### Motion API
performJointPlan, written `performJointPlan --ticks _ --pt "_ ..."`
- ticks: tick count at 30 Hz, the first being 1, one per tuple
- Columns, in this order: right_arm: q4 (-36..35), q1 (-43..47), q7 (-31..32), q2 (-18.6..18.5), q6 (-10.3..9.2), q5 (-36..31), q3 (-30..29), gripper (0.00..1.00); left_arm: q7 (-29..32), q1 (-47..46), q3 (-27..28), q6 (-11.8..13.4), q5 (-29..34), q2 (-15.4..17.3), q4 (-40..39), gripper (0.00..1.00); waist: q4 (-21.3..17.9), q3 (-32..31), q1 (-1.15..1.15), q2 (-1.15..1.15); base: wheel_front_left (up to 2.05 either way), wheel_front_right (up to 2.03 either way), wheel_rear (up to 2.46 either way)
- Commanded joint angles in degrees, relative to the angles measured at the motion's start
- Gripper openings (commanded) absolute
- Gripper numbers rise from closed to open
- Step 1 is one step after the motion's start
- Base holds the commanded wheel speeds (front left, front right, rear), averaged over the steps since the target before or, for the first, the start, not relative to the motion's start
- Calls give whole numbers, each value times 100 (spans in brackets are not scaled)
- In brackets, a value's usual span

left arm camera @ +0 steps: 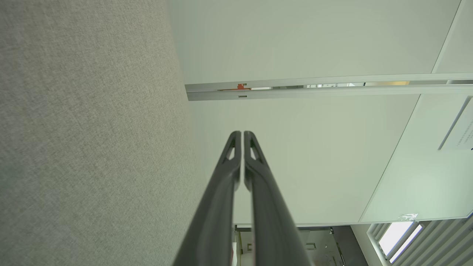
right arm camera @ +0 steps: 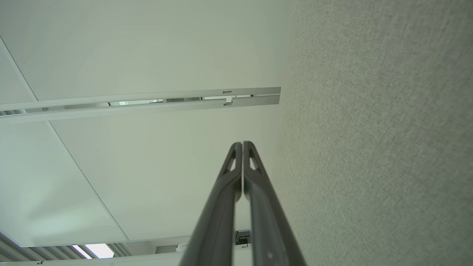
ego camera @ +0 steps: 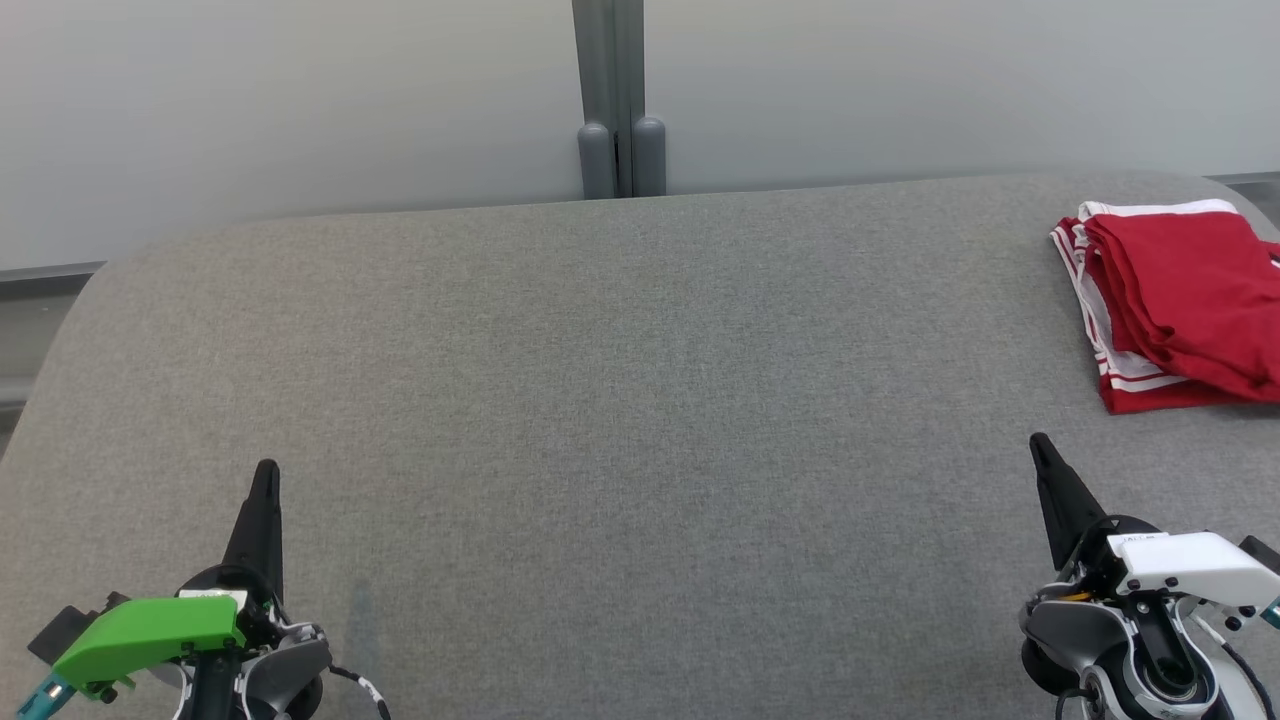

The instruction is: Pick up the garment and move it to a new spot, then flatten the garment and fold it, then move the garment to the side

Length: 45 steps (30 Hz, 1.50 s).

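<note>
Garment (ego camera: pixel 1180 300) lies at the upper right of the head view, on the gray table (ego camera: pixel 620 400), partly cut off by the frame's right edge. It is red with white stripes. It looks folded into a small flat pile (one layer on top of another), and it sits off to the side, away from the middle of the table.

So I think the job is about done: picked up, laid flat, folded and put aside. I see little left to do.

Left gripper (ego camera: pixel 265 468) is at the lower left and right gripper (ego camera: pixel 1040 442) at the lower right. Both have their jaws pressed together and hold nothing. Neither one touches the garment; the right one is below it in the frame.
</note>
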Motion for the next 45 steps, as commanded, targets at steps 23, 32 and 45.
performJointPlan --ticks 23,32,45 --pt "12 -38 26 2 2 -31 -17 0 24 -58 16 -23 -5 40 -16 0 0 0 0 0 0 0 0" --pt "12 -38 26 2 2 -33 -18 0 24 -58 16 -23 -5 40 -16 0 0 0 0 0 0 0 0" --pt "12 -38 25 3 2 -34 -18 0 24 -58 16 -24 -5 40 -16 0 0 0 0 0 0 0 0"
